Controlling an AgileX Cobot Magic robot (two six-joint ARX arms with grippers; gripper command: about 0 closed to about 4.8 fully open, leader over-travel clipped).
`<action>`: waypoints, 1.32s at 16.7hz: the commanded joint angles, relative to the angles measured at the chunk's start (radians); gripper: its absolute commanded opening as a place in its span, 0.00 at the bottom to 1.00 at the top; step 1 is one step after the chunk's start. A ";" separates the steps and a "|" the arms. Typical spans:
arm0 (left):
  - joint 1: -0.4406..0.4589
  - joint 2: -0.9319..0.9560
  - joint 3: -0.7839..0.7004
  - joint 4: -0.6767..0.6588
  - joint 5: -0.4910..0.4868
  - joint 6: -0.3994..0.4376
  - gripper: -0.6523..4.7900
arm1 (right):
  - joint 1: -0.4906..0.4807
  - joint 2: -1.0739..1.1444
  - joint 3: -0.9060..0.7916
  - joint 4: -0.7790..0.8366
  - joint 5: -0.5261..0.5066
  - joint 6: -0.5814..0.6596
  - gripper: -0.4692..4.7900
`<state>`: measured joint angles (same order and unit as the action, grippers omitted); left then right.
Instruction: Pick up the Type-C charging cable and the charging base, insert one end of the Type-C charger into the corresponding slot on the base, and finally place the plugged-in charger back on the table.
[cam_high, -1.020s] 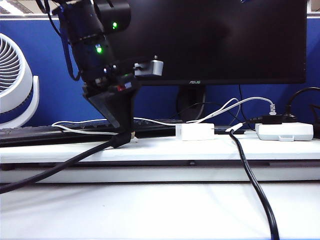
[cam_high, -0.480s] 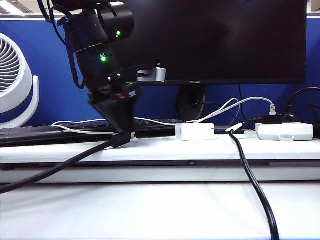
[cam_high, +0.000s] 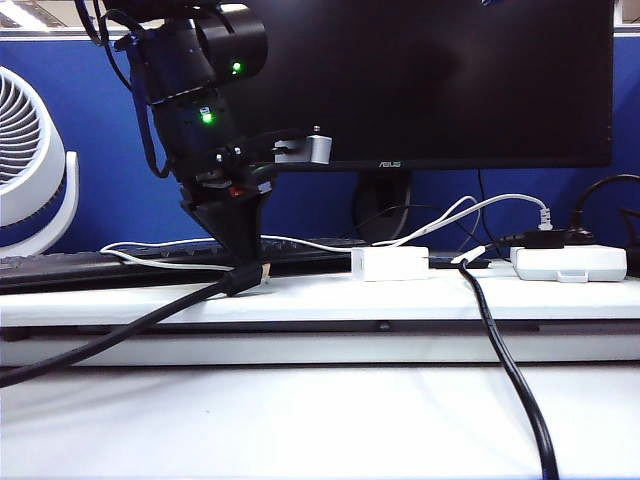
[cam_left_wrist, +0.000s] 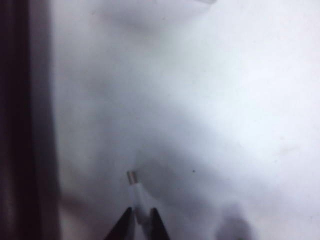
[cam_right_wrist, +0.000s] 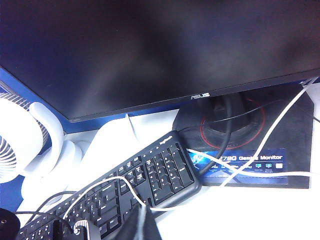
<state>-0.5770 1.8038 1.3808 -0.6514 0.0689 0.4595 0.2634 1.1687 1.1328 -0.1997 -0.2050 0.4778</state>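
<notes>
Left gripper (cam_high: 250, 262) is down on the raised white shelf of the table (cam_high: 400, 297), left of centre, fingers (cam_left_wrist: 125, 227) pinched on the small white plug end of the thin white Type-C charging cable (cam_left_wrist: 136, 196). Metal tip pokes out just past the fingertips, cord trails off toward the left.

Step in hand, as I read it: secure the plug, then lift. Keep the grip close behind the tip so it stays straight, and rise slowly; the thick black cable (cam_high: 120, 330) lies right beside the fingers.

The small white rectangular plastic charging base (cam_high: 390, 263) sits on the shelf well right of that gripper, untouched.

Right gripper (cam_right_wrist: 142, 225) is clenched empty, above the black keyboard (cam_right_wrist: 140, 185).
</notes>
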 joint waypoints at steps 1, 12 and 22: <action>0.000 -0.003 0.003 -0.002 0.007 0.004 0.21 | 0.002 -0.003 0.006 0.016 0.000 -0.001 0.08; 0.001 -0.048 0.108 -0.142 -0.005 0.100 0.75 | 0.002 -0.003 0.006 -0.036 -0.012 -0.014 0.08; 0.001 0.042 0.212 -0.235 -0.002 0.034 0.74 | 0.002 -0.003 0.006 -0.035 -0.037 -0.013 0.08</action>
<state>-0.5762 1.8275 1.5703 -0.8658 0.0643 0.5091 0.2634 1.1687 1.1328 -0.2520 -0.2390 0.4702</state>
